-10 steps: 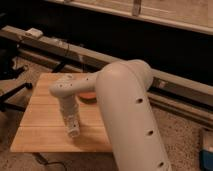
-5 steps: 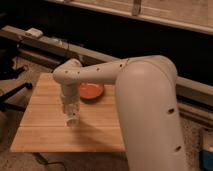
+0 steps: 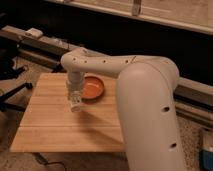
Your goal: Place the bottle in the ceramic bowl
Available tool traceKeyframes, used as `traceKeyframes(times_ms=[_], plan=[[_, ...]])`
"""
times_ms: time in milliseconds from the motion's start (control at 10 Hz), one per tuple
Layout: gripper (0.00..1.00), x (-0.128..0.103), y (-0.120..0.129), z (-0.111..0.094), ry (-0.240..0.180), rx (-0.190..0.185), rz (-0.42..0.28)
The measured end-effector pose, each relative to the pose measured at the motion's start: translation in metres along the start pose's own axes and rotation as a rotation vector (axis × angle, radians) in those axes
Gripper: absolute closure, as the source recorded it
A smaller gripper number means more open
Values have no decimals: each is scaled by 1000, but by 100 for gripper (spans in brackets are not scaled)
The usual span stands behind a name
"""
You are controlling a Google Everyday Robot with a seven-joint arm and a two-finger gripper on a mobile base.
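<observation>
The small white bottle hangs upright in my gripper, which is shut on its top. It is held well above the wooden board, right beside the left rim of the orange ceramic bowl. The bowl sits at the back middle of the board and nothing shows inside it. My white arm reaches in from the lower right and passes over the bowl's far side.
A long metal rail runs behind the board, with a small white object on it. Black chair legs stand on the floor at the left. A blue item is at the lower right edge.
The gripper has carried the bottle from over the board's middle back and to the right, up next to the bowl's left rim. The arm has swung away from the camera.
</observation>
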Motion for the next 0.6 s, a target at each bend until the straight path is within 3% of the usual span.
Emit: traceKeyframes(times_ms=[200,600], plan=[[100,-20,-4,0,-17,10,-10],[100,-64,-35,8,-56,38,14]])
